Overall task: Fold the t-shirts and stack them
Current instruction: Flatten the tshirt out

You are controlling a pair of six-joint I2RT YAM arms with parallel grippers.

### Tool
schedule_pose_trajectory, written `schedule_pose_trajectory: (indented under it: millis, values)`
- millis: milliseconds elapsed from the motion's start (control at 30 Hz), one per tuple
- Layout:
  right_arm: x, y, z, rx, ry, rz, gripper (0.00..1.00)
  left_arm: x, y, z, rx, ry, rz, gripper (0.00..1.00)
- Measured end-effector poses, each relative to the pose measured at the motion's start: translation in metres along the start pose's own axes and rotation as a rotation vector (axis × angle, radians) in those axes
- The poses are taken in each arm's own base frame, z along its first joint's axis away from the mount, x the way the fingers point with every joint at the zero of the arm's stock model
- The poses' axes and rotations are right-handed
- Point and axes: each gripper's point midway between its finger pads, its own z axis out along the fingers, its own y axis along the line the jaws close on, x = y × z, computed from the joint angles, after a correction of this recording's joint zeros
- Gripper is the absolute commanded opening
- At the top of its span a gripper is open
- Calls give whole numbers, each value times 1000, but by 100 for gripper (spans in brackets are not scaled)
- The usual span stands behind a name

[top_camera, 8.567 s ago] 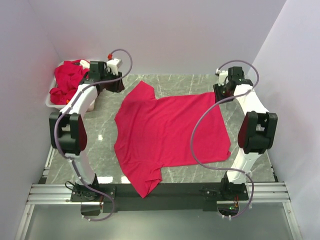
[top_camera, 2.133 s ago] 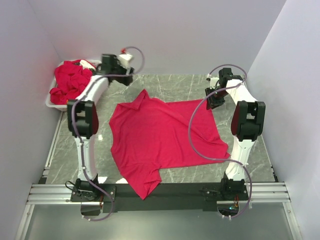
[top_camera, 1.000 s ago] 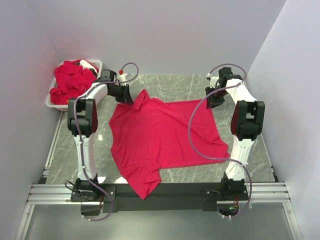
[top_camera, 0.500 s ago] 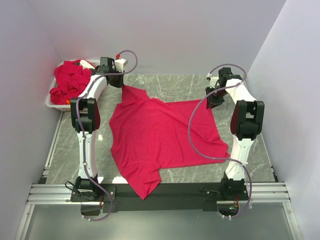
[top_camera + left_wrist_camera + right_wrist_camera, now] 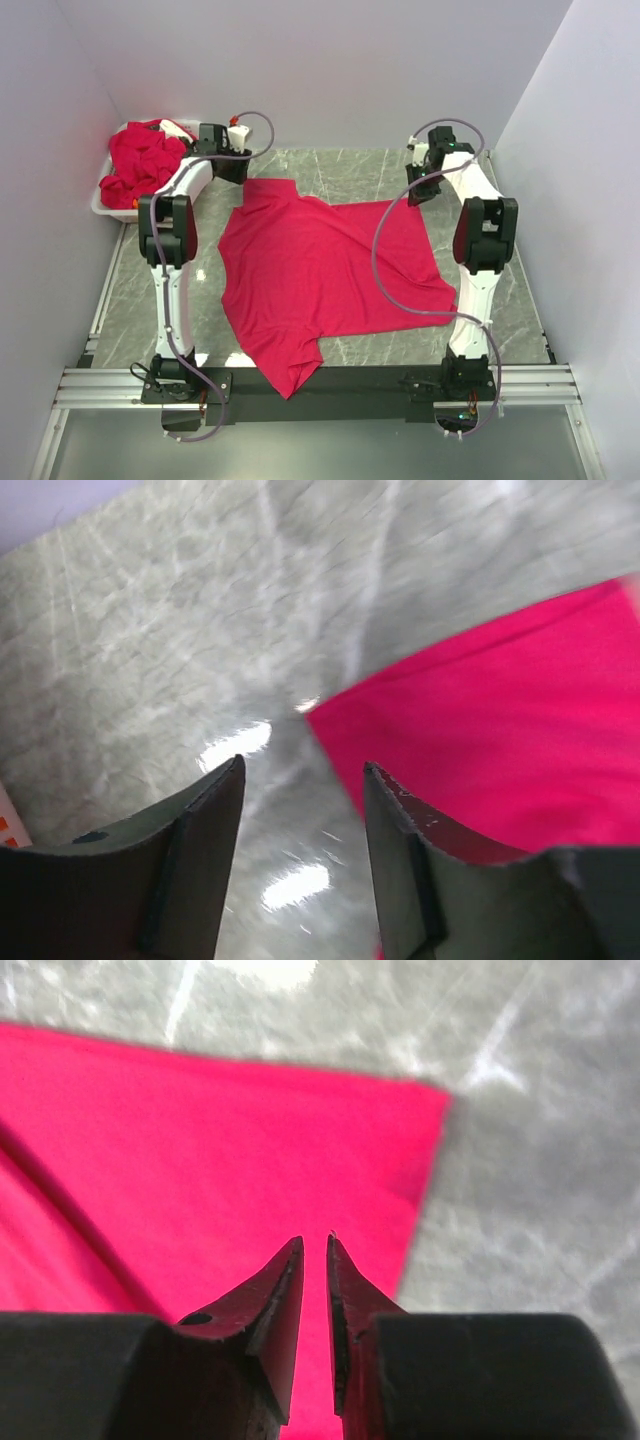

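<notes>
l gripper [image 5: 302,770] let go of t-shirt [image 5: 330,270], now wide; r gripper [image 5: 314,1240] narrow, empty; cloth spread, creased.

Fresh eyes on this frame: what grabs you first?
The crimson t-shirt spread across the grey marble table, one sleeve draped over its near edge. Next, the white bin at far left, heaped with more red t-shirts. The left end effector, open, and right end effector hover near its far corners.

Crimson short-sleeved t-shirt [image 5: 330,275] spread on tabletop [image 5: 520,320], lying sideways, hem toward right. Mostly flat, with diagonal creases near far right corner. One sleeve at far left, other draped over near edge. More crimson t-shirts [image 5: 140,165] crumpled in white bin [image 5: 100,208], far left.
</notes>
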Motion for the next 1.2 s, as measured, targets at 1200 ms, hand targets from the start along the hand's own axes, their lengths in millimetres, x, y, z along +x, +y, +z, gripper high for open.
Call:
schedule_pose_trajectory:
  millis: [1200]
  values:
    - [-37, -74, 51, 426, 9, 46, 24, 90, -73, -54, 169, 303, -325, 49]
